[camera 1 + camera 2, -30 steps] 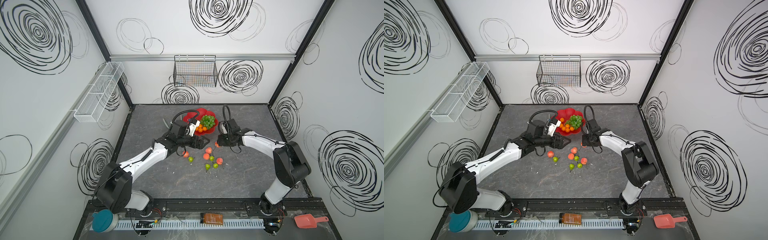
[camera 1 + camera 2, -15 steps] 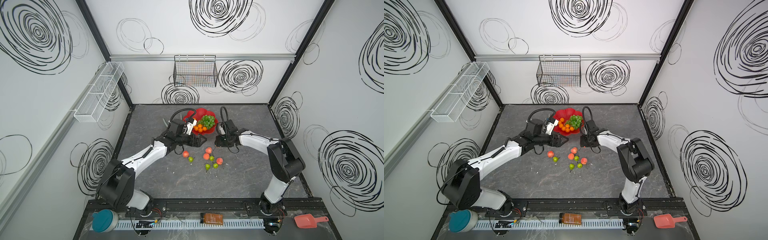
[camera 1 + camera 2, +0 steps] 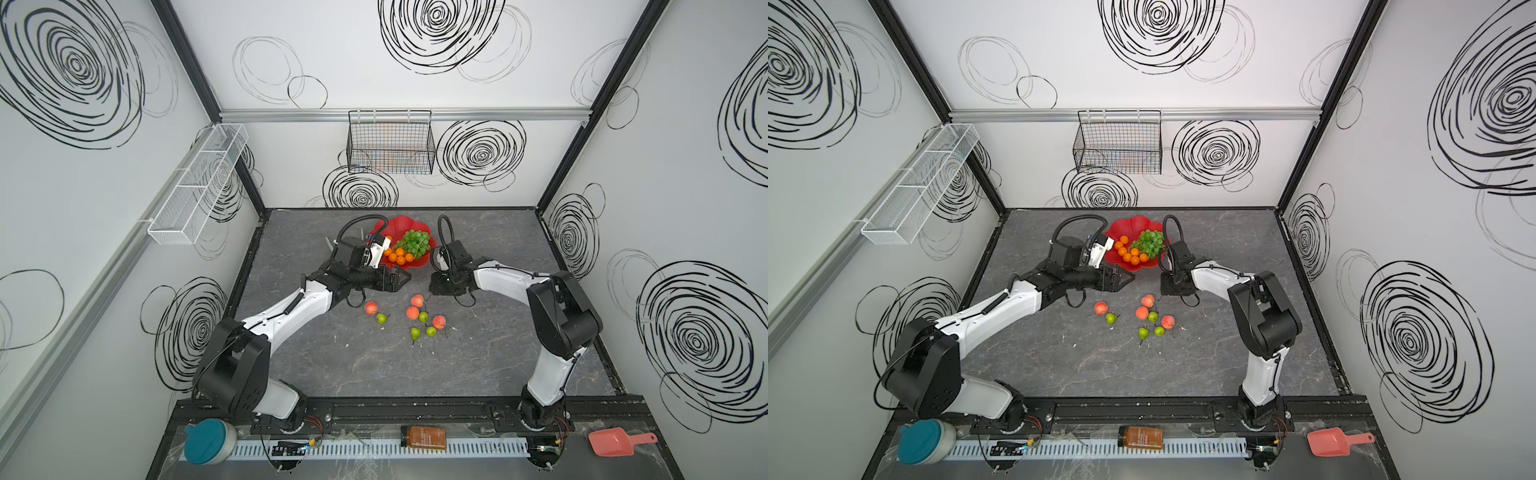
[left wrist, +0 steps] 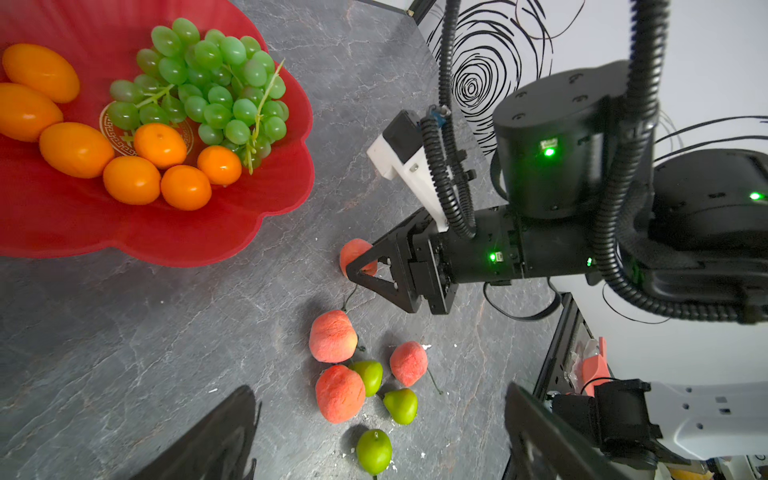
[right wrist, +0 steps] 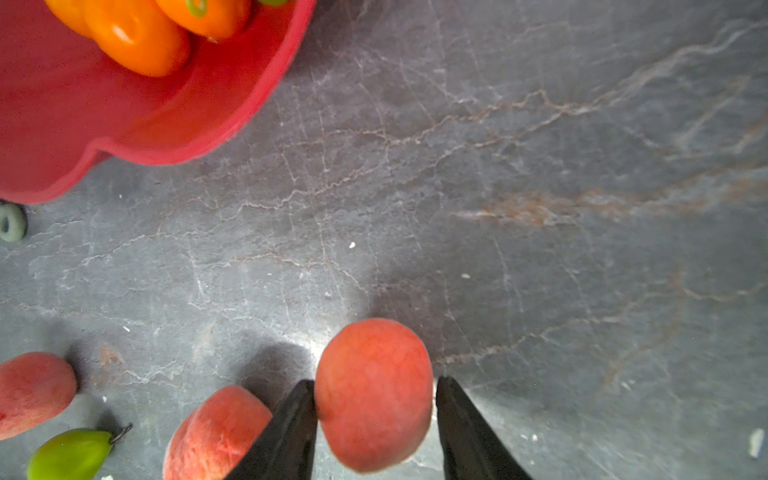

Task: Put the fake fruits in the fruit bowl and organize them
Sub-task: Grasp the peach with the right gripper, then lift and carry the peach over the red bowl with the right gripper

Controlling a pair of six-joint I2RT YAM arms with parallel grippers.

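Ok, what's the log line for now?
right gripper: around fuzzy pink-orange peach | left gripper: open, empty | glossy red scalloped bowl: orange tangerines, green grapes

No readable text, amber jar (image 3: 423, 437) label seemingly printed, too small

Top views look down; 2 close wrist views share the fruit bowl (image 4: 232, 237).

Grey marbled tabletop (image 3: 332, 365) — red bowl (image 3: 399, 222) at back, peaches (image 3: 371, 308) & pears (image 3: 381, 318) loose nr centre.
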